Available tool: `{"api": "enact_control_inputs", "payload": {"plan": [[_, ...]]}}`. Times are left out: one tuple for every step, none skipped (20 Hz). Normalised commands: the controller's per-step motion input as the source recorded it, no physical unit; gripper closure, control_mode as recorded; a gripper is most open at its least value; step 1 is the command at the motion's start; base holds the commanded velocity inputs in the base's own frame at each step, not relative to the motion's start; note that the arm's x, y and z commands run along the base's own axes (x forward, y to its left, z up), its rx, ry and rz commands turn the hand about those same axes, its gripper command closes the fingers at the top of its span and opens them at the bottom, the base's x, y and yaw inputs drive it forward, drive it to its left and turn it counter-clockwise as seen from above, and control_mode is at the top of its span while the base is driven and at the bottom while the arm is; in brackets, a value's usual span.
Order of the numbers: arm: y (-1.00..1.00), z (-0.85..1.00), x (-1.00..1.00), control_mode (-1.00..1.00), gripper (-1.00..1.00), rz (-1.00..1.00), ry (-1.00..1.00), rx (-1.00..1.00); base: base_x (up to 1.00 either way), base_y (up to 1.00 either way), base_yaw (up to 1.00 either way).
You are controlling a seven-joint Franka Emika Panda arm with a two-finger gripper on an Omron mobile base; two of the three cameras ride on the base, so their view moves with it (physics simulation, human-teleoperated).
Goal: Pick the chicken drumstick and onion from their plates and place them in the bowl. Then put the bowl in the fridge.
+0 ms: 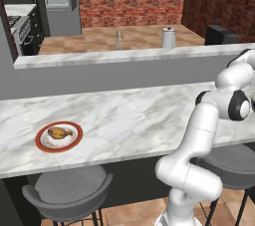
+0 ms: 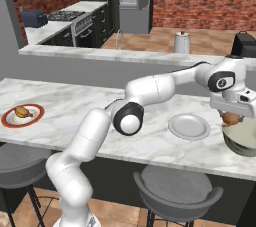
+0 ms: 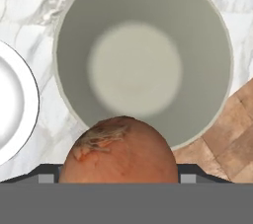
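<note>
The pincer (image 2: 231,119) is clamped on the round orange-brown onion (image 3: 118,150), jaws spread wide around its middle, hanging just above the deep pale grey-cream bowl (image 3: 217,45). In the hand view the bowl's hollow lies at twelve o'clock from the onion, an empty plain white plate (image 3: 20,104) at nine o'clock.

The onion looks firm, light and smooth-skinned, so it may slip or roll; gripping across its widest girth seems soundest.

The small golden-brown chicken drumstick (image 1: 58,133) sits on the round red-rimmed white plate (image 1: 42,145), well apart along the marble worktop (image 1: 129,125). It looks lumpy, probably greasy; best taken across its thick middle.
</note>
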Motion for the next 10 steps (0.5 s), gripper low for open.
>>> {"api": "enact_control_inputs", "payload": {"plan": [[-0.09,0.00,0.10,-1.00,1.00,0.02,0.13,0.09,0.00,0.00,0.00],[-0.12,0.00,0.07,-1.00,1.00,0.02,0.12,0.10,0.00,0.00,0.00],[-0.11,0.00,0.08,-1.00,1.00,0.02,0.12,0.10,0.00,0.00,0.00],[-0.08,0.00,0.03,-1.00,1.00,0.02,0.05,0.09,0.00,0.00,0.00],[-0.08,0.00,0.02,-1.00,1.00,0.03,0.05,0.08,0.00,0.00,0.00],[-0.08,-0.03,0.03,-1.00,1.00,0.03,0.05,0.09,0.00,0.00,0.00],[-0.06,-0.05,0.01,-1.00,1.00,0.03,0.04,0.08,0.00,0.00,0.00],[-0.06,-0.03,0.03,-1.00,1.00,0.03,0.02,0.07,0.00,0.00,0.00],[-0.07,-0.05,0.03,-1.00,1.00,0.03,0.02,0.07,0.00,0.00,0.00],[-0.08,-0.02,0.03,-1.00,1.00,0.03,0.02,0.07,0.00,0.00,0.00]]}}
